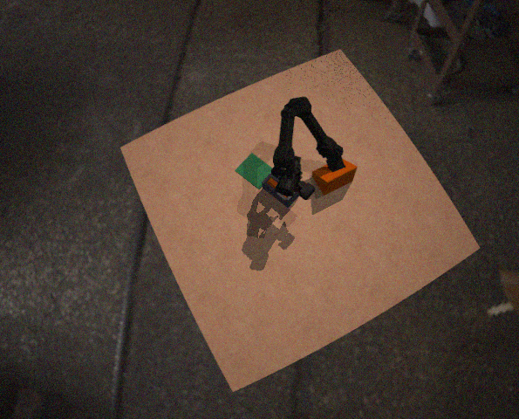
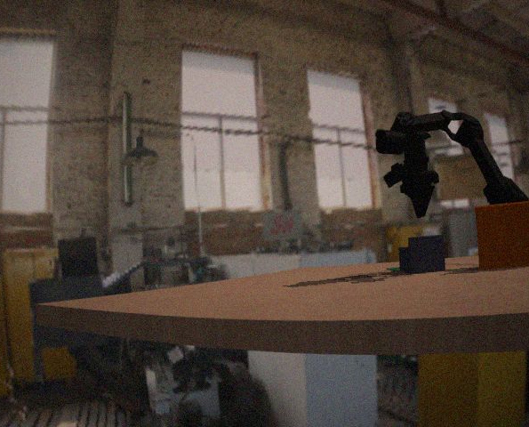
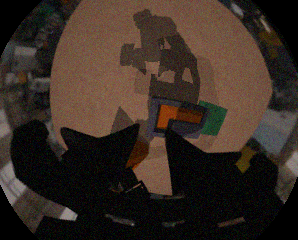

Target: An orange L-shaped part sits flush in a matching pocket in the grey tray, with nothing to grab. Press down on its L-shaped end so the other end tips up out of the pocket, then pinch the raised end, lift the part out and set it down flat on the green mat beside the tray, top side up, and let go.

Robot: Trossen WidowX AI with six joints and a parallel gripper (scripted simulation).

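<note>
The orange L-shaped part (image 1: 273, 182) (image 3: 165, 117) lies in the pocket of the grey tray (image 2: 422, 258) (image 3: 153, 114). Its wide end looks brighter and its narrow end darker in the wrist view; no raised end can be made out. The green mat (image 1: 252, 168) (image 3: 215, 120) lies against the tray's narrow-end side. My gripper (image 2: 420, 215) (image 3: 152, 128) points down above the tray, clear of it, partly open with nothing between its fingers. In the top view the arm hides much of the tray and part.
The arm stands on an orange block (image 1: 339, 183) (image 2: 508, 235) (image 3: 139, 153) beside the tray, with a gap of table between them. The arm's shadow falls on the wooden table (image 1: 295, 306) (image 2: 300, 303) on the tray's far side from the block.
</note>
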